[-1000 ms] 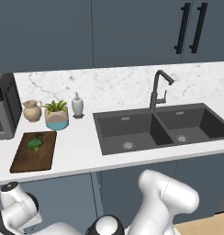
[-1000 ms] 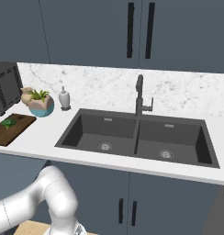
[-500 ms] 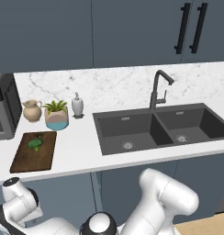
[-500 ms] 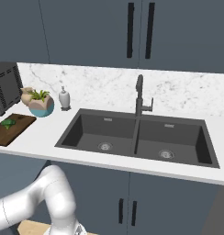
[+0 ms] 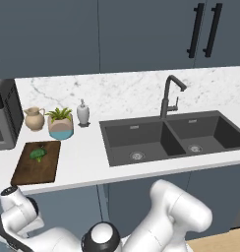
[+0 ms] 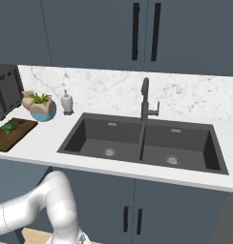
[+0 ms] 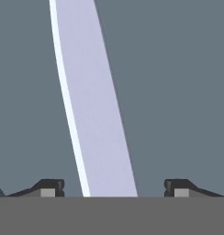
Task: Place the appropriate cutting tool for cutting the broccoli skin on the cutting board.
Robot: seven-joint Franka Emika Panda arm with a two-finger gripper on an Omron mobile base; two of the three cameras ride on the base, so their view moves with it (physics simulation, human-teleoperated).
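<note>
Silver and long, the pointed blade of the kitchen knife (image 7: 93,101) runs up the hand view from between the two dark fingertips (image 7: 48,187) toward twelve o'clock, over a flat grey surface. We see the two-finger gripper (image 7: 111,188) with its tips spread wide, one at either side of the blade and clear of it, so the jaws stand open around the knife without pinching it; the black handle is hidden from us.

On the white marble counter (image 5: 82,157), at nine o'clock from the dark double sink (image 5: 171,138), lies the flat dark brown wooden cutting board (image 5: 41,167), with the small bright green broccoli floret (image 5: 37,154) on its far half. At twelve o'clock from the board stands a spiky green potted plant (image 5: 60,123).
</note>
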